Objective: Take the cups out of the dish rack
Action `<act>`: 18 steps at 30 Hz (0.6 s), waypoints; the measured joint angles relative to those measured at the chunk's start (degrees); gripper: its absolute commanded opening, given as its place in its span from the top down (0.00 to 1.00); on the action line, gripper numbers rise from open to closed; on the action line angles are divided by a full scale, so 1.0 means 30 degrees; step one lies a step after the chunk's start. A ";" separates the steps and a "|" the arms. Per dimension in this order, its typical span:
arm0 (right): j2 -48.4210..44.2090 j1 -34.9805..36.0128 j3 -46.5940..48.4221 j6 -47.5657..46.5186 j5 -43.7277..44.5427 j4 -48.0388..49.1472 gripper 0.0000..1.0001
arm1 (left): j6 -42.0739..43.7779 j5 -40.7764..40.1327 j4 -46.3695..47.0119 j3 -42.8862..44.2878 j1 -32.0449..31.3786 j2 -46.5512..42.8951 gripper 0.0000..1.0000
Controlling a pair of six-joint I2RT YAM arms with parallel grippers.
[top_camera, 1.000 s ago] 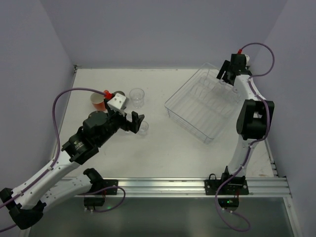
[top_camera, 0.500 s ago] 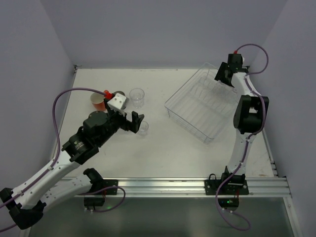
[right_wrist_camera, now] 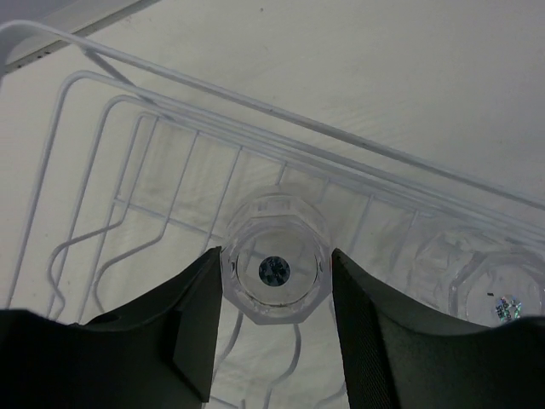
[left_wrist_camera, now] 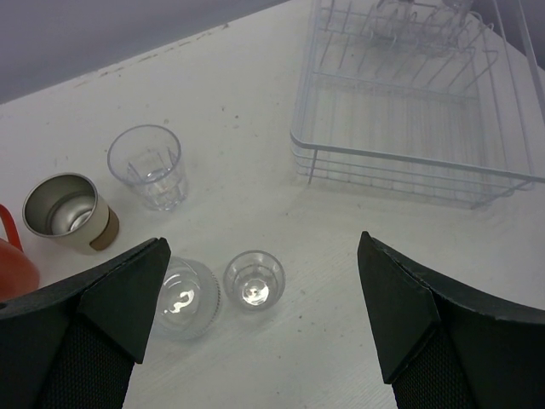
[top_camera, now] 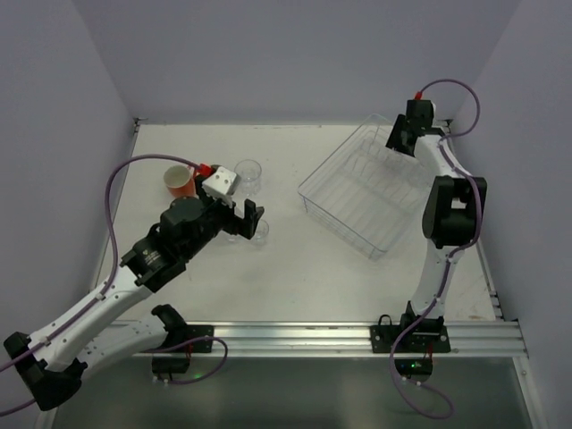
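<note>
The clear dish rack (top_camera: 371,192) lies at the table's back right. At its far corner my right gripper (right_wrist_camera: 276,266) is shut on an upturned clear tumbler (right_wrist_camera: 274,298), a pad against each side. A second clear tumbler (right_wrist_camera: 498,294) stands beside it in the rack (right_wrist_camera: 170,119). My left gripper (left_wrist_camera: 264,324) hangs wide open above the table with nothing in it. Below it are a small clear cup (left_wrist_camera: 254,279) and another clear cup (left_wrist_camera: 183,298). Farther off stand a clear tumbler (left_wrist_camera: 145,166), a beige cup (left_wrist_camera: 70,213) and the orange-red mug (top_camera: 180,181).
The rack (left_wrist_camera: 409,128) sits at an angle, its near corner toward the table's middle. Purple walls close in the table at the back and both sides. A metal rail with the arm bases runs along the near edge (top_camera: 295,338).
The right gripper's fingers have closed in onto the tumbler, and its wrist has shifted a little left along the rack's far corner. The left gripper has edged slightly right, still open.
</note>
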 measured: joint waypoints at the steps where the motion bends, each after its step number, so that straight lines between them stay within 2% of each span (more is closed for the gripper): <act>1: -0.0510 0.0087 -0.0444 -0.0029 -0.0073 0.0131 0.69 | 0.0000 0.0022 0.0036 0.0000 0.0000 0.0102 0.00; 5: -0.3373 0.0270 -0.2208 0.0036 -0.0517 0.1224 0.69 | -0.0080 0.0605 0.0291 0.0007 0.0029 0.0845 0.00; 9: -0.8473 0.0481 -0.5304 0.0882 -0.1719 0.3213 0.69 | -0.0561 0.1749 0.0321 0.0306 0.0131 0.1880 0.00; 15: -1.6997 0.2718 -1.3223 0.4466 -0.5224 0.8306 0.69 | -0.2492 0.3891 0.1428 0.1027 0.0219 0.2594 0.00; 18: -1.9431 0.4218 -1.7252 0.7067 -0.8189 1.1060 0.70 | -0.3942 0.5260 0.2725 0.1049 0.0233 0.2994 0.03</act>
